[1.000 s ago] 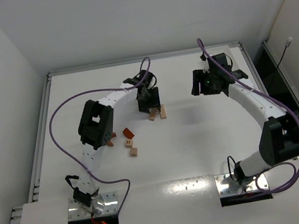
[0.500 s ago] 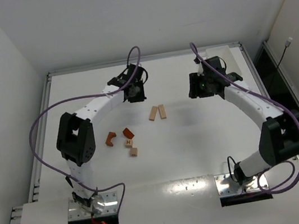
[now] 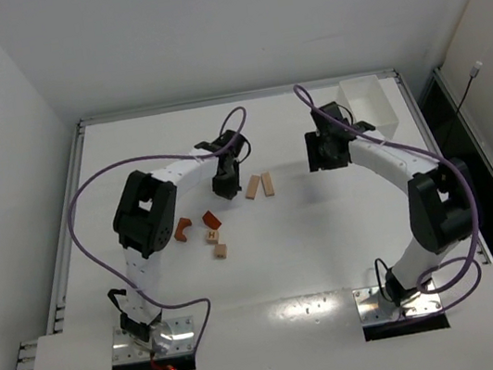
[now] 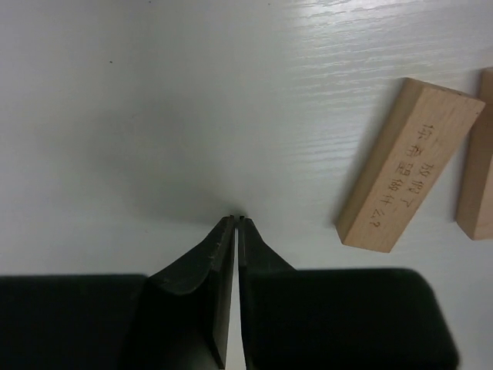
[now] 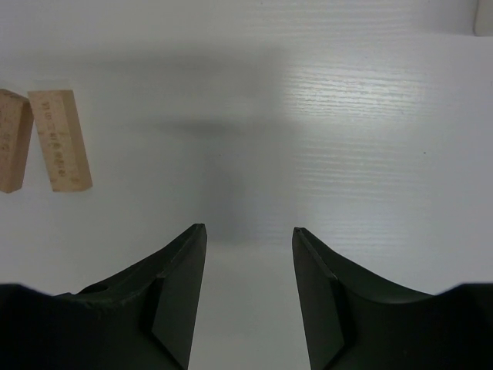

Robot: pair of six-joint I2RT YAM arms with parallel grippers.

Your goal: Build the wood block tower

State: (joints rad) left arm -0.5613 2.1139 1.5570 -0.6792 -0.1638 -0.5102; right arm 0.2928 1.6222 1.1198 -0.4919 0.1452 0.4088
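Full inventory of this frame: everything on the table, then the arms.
planks: two, pale tan, lying flat side by side near table centre
cubes: two, pale tan, left of centre, nearer the arm bases than the planks; one is lettered
wedge block: one, reddish-brown, just behind the lettered cube
arch block: one, reddish-brown, left of the wedge block
bin: one, whitish, far right corner
table: one, white
cables: two, purple, one per arm
left fingers: black, shut, empty, left of the planks
right fingers: black, open, empty, right of the planks
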